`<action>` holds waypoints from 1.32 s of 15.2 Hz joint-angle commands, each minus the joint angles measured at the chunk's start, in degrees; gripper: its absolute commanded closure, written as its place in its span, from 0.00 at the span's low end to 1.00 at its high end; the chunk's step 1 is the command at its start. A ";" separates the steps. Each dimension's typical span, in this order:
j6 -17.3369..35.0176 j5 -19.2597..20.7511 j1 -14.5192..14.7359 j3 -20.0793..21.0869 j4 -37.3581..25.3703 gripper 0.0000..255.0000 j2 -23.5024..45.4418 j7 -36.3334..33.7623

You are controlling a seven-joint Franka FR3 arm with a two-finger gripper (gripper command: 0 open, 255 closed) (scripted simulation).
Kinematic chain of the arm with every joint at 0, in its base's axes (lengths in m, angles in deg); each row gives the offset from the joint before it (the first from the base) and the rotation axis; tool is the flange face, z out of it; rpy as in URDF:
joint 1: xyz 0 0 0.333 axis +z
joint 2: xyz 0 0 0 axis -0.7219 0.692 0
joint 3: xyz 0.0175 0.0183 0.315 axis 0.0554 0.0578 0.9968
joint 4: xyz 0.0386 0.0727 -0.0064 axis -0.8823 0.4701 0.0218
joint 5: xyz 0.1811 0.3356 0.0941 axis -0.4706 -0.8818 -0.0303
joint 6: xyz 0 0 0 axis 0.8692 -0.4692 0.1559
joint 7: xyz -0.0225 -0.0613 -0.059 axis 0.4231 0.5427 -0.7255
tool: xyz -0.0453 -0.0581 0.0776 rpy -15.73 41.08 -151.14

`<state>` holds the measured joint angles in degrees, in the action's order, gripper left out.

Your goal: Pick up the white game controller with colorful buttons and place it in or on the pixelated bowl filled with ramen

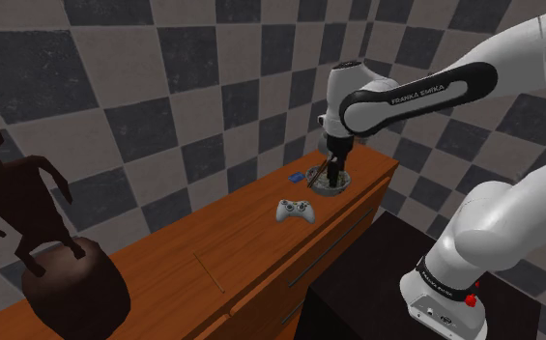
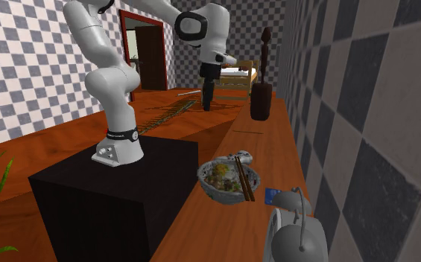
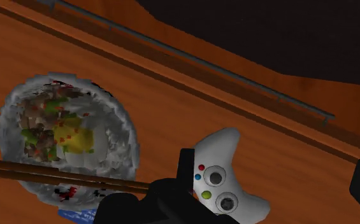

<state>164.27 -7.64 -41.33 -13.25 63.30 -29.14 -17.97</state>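
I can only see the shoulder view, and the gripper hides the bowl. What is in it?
Observer: The wrist view shows noodles and toppings in the bowl, with brown chopsticks across its rim.
Visitor: Has the gripper got the controller?
Observer: No. The gripper is open; the controller lies untouched on the wooden top, seen between its fingers.
Visitor: Anything else near the bowl?
Observer: In the second exterior view, a rounded grey object stands on the bowl's side away from the controller.
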 commanded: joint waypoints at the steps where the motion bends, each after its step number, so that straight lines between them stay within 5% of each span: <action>1: 4.99 1.09 0.47 0.06 0.42 0.00 3.71 2.34; 13: 29.88 11.45 1.58 0.86 -5.59 0.00 30.48 11.52; 20: 35.98 15.67 2.08 0.01 -7.87 0.00 38.24 11.05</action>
<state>199.41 7.56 -39.22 -12.99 55.75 8.00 -6.74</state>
